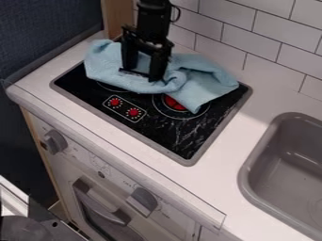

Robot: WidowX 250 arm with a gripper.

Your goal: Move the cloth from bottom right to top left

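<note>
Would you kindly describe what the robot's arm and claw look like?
The arm is black and blocky, with a thin dark cable looping out at one side. The claw is black too, with two long, angular fingers.

The cloth (207, 82) looks soft and matt; beneath it, the stovetop (179, 136) is glossy and smooth. The sink (254, 181) looks like smooth plastic with a slight sheen, and the wall tiles (252, 40) look smooth.

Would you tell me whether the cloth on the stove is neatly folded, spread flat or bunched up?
Bunched up: the cloth has raised, rumpled folds near the gripper, and its edges run unevenly over the stove.
</note>
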